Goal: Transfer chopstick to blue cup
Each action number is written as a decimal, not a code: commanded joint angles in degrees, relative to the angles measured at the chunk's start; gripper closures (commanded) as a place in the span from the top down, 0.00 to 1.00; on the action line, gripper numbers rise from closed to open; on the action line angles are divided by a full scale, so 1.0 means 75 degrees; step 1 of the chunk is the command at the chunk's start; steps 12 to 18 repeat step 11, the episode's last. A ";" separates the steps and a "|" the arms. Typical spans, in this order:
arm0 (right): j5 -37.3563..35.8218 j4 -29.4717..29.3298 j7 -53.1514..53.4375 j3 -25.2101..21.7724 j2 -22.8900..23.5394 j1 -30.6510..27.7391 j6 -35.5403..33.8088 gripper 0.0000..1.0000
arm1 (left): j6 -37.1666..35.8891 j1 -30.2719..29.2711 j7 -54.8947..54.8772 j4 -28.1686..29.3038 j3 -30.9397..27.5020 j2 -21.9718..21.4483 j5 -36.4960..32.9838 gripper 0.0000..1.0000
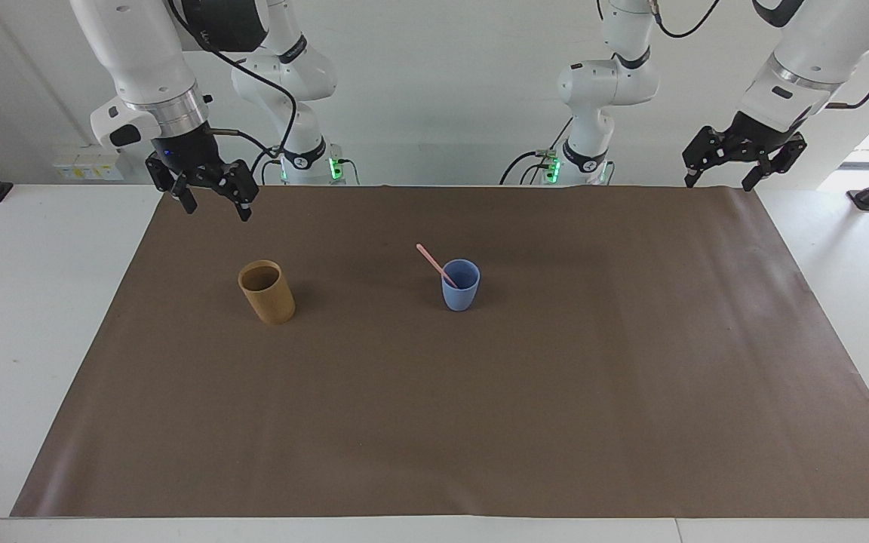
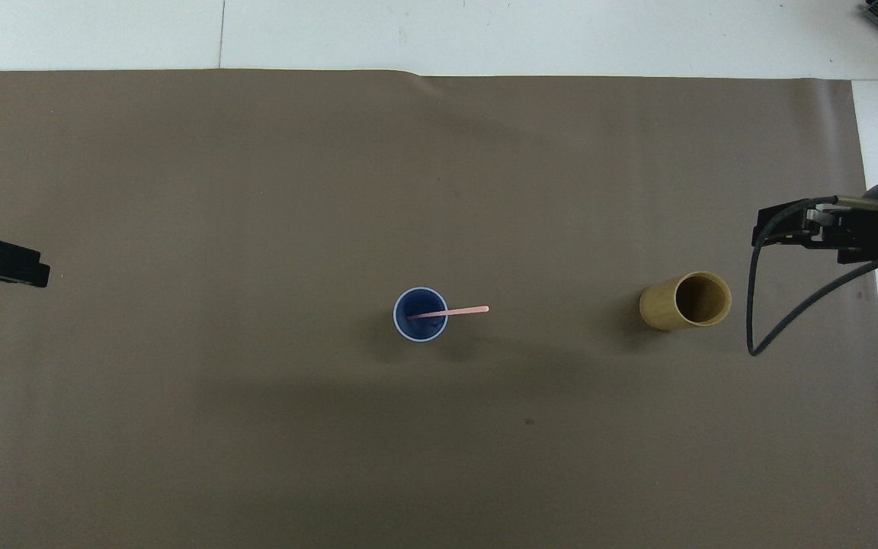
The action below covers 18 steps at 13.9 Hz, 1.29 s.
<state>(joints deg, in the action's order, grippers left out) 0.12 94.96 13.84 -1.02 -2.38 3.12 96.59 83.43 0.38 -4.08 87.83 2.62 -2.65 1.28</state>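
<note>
Right gripper (image 1: 213, 205): raised over the brown mat's edge at the right arm's end of the table, fingers spread apart and pointing down, nothing between them; in the overhead view only its dark body and a looping cable show at the frame's side
Tan cup (image 1: 266, 292): upright on the mat, near the right gripper but clear of it, standing lower than the fingertips; its mouth is open and nothing shows inside it
Chopstick (image 1: 434, 263): well apart from the right gripper, toward the middle of the mat; its lower end sits inside the blue cup, its upper end leans out over the rim, tilted toward the right arm's end of the table; no gripper touches it
Blue cup (image 1: 461, 285): upright on the mat about midway between the two grippers, well apart from both, holding the chopstick; beside the tan cup with bare mat between them
Brown mat (image 1: 525, 422): covers most of the white table (image 1: 19, 317), with both cups resting on it
Left gripper (image 1: 744, 160): raised over the mat's edge at the left arm's end of the table, waiting, fingers spread wide and holding nothing; well apart from both cups
</note>
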 commanded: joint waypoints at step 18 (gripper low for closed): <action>-0.0005 -0.0087 -0.0650 0.0441 0.0025 -0.0404 -0.0187 1.00 | -0.0085 -0.0074 0.0017 -0.0051 0.0049 -0.0033 0.0052 1.00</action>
